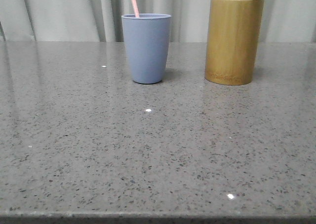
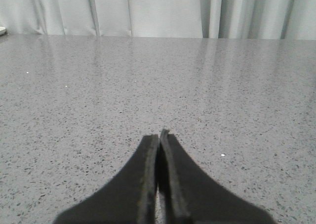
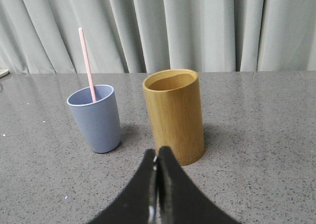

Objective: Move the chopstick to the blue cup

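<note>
The blue cup (image 1: 146, 48) stands upright on the grey speckled table, left of centre at the back. A pale pink chopstick (image 1: 133, 1) stands in it, leaning left, its top out of the front view. Both show in the right wrist view: the cup (image 3: 96, 119) and the chopstick (image 3: 87, 63). My right gripper (image 3: 158, 152) is shut and empty, on the near side of the bamboo cylinder (image 3: 175, 116). My left gripper (image 2: 160, 135) is shut and empty over bare table. Neither gripper shows in the front view.
The taller yellow-brown bamboo cylinder (image 1: 233, 41) stands right of the blue cup, its mouth looking empty in the right wrist view. Pale grey curtains (image 1: 64, 11) hang behind the table. The table's front edge (image 1: 158, 218) runs along the bottom of the front view.
</note>
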Controlling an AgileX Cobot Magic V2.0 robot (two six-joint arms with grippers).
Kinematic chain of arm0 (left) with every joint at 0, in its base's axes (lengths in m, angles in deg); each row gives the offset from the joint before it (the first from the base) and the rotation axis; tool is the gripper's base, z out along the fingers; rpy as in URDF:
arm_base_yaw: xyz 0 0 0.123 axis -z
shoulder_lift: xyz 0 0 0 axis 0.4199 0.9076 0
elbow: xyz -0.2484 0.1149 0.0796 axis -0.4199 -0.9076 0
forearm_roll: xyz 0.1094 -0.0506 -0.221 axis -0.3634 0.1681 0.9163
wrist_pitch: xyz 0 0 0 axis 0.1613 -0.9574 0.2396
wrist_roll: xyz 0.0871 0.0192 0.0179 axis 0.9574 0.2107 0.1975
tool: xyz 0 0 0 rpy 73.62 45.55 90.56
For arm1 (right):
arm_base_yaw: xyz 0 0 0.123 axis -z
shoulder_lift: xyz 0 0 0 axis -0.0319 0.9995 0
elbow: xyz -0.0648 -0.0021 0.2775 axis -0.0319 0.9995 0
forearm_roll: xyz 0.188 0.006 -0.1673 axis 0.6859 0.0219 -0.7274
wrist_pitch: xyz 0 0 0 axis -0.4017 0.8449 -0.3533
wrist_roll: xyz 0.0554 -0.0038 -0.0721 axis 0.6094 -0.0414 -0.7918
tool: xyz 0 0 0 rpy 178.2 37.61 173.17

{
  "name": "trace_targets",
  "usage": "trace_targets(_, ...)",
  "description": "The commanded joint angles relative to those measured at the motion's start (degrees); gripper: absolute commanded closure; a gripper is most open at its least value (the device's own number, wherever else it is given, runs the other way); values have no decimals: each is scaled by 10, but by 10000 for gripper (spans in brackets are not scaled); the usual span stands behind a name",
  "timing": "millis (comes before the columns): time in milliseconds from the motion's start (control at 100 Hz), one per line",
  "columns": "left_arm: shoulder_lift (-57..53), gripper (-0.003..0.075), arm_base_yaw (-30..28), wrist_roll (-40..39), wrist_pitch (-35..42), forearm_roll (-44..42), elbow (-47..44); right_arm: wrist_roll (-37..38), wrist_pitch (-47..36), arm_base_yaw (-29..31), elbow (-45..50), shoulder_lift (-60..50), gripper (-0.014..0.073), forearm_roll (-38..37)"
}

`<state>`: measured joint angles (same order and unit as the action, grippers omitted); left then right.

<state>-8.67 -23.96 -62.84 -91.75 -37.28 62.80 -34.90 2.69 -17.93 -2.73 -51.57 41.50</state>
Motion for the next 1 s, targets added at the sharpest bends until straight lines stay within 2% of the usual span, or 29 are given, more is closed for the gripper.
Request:
trace_targets(0,-20,739,-2,-3,49,5,-5,-4,-43,3,-15,4,699,-4)
trace_targets(160,-20,739,-2,-3,49,5,-5,-4,-73,3,2,4,699,-7)
trace_targets(270,-20,739,-2,-3,49,5,-5,-4,-117,7,29,4,699,-47)
trace_targets(490,-20,739,-2,-3,49,5,-5,-4,-206,54,95,4,699,-77)
trace_targets(990,-20,739,-2,-3,48,5,-5,-3,-201,161,208,-84,699,-91)
